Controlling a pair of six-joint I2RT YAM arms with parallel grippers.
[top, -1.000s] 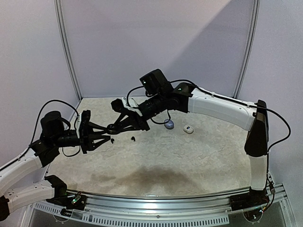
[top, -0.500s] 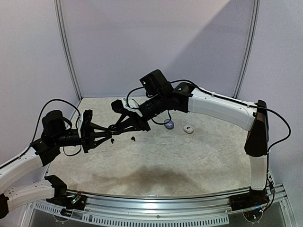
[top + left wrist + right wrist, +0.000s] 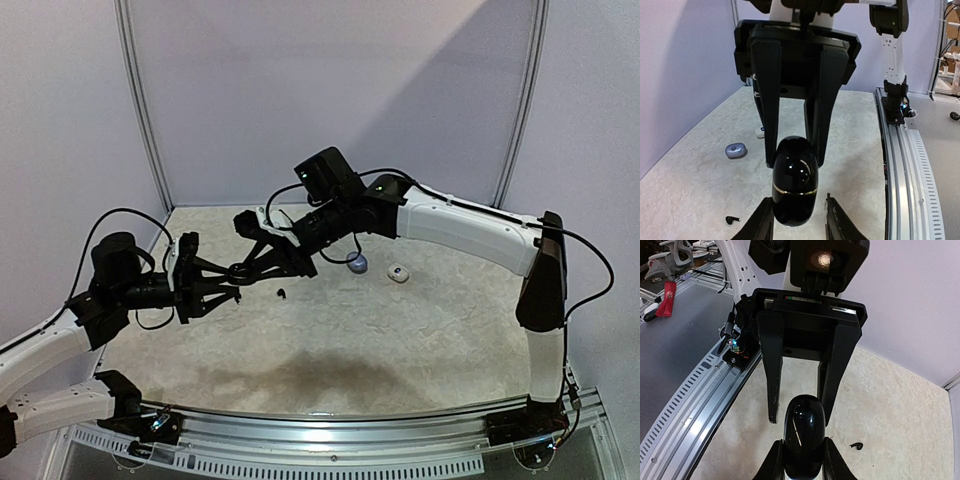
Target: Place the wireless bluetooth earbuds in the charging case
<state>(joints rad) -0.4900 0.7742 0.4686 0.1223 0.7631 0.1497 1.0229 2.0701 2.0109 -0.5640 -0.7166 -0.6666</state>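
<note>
1. Pale purple walls (image 3: pixel 330 100) stand around a table (image 3: pixel 420 340) with a speckled cream top.
2. The job looks like it has hardly begun. The black case (image 3: pixel 795 185) looks shut, because the thin gold line around its middle has no gap. I think no earbud is inside yet.
3. Both claws meet in the air over the table, with the black case between them.
4. The right claw (image 3: pixel 802 442) is only a little open and pinches one end of the case tight.
5. The left claw (image 3: pixel 797 200) is a little open too, with a finger on each side of the other end. One finger shows a thin gap, so I cannot tell if it really squeezes.
6. Two black earbuds lie on the table, below and off to the side of the claws. Nothing touches them.
7. A small grey-blue case (image 3: pixel 735 149) sits farther away on the table.
8. What is left, I think, is to open the case, pick up the earbuds and put them in.
</note>
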